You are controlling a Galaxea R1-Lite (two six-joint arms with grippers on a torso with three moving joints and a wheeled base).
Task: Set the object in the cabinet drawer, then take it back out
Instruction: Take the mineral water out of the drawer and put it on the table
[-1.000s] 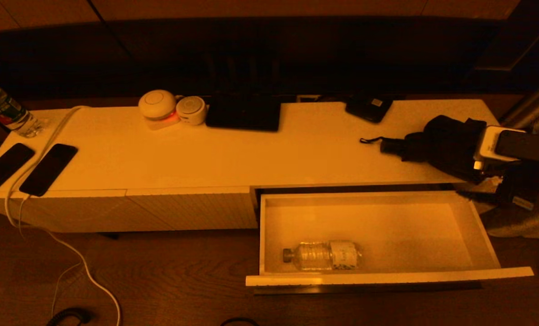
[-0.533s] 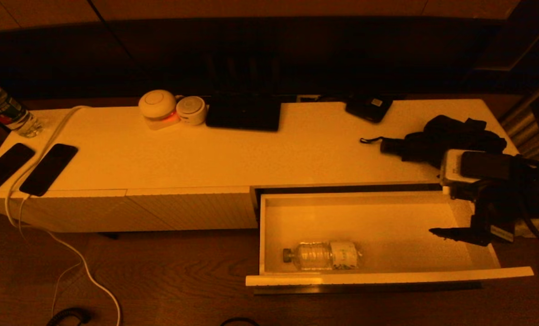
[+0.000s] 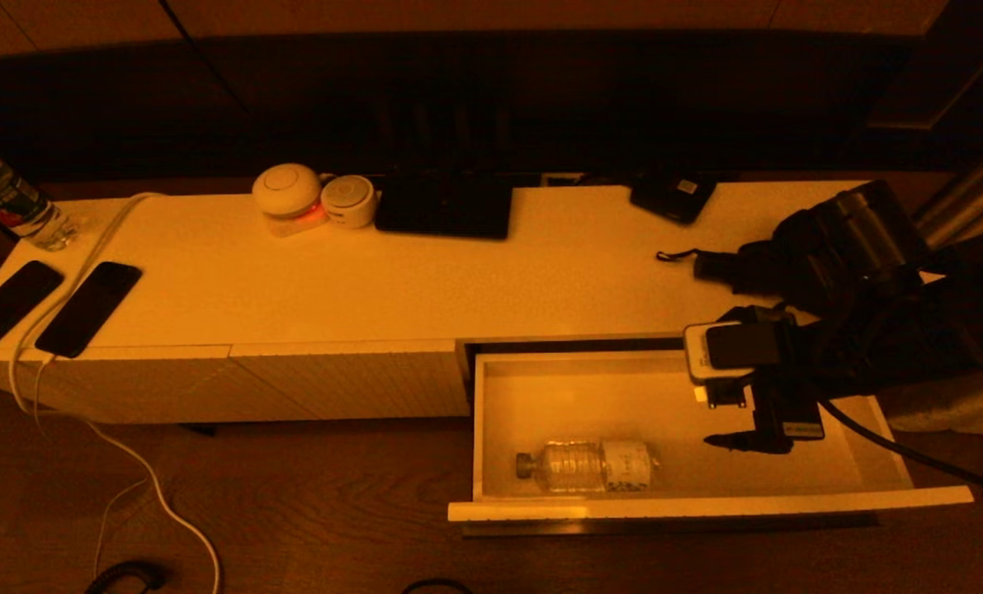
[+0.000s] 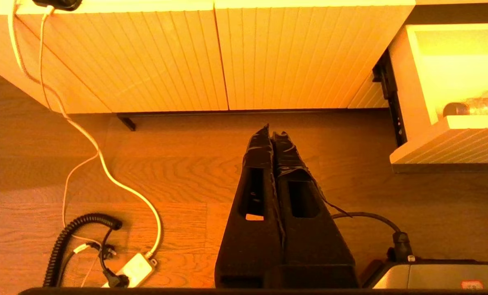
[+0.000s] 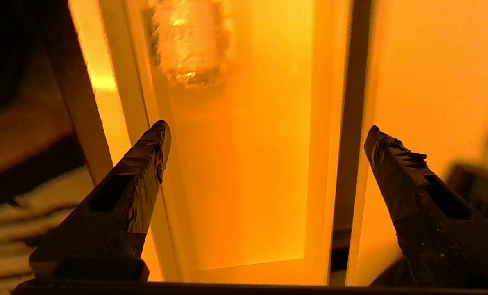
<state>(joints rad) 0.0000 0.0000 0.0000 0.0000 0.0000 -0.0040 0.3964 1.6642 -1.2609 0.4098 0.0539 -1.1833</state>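
1. Clear plastic, with a pale label and a dark cap, the water bottle (image 3: 588, 465) lies on its side on the floor of the cabinet drawer (image 3: 710, 503), close behind the front panel at the drawer's left end.
2. The drawer is pulled out from the white cabinet (image 3: 351, 384); its pale inside holds only the bottle.
3. The right tool (image 3: 718, 441) hangs over the middle of the open drawer, its tip aimed toward the bottle, which lies just off that tip with a gap between them.
4. In the right wrist view the right tool (image 5: 266, 131) has its two dark fingers (image 5: 145, 155) spread wide, with nothing between them; the bottle (image 5: 188, 41) lies ahead of the fingertips, untouched.
5. Behind the right tool, on the counter (image 3: 425, 280), lies a heap of black cloth with a strap (image 3: 755, 264).
6. Far off on the right tool's other side, at the counter's left end, lie two dark phones (image 3: 49, 307) and a white cable (image 3: 87, 256).
7. The left tool (image 4: 273, 135) is parked low over the wooden floor (image 4: 178, 172) in front of the ribbed cabinet fronts, its fingers pressed together on nothing.
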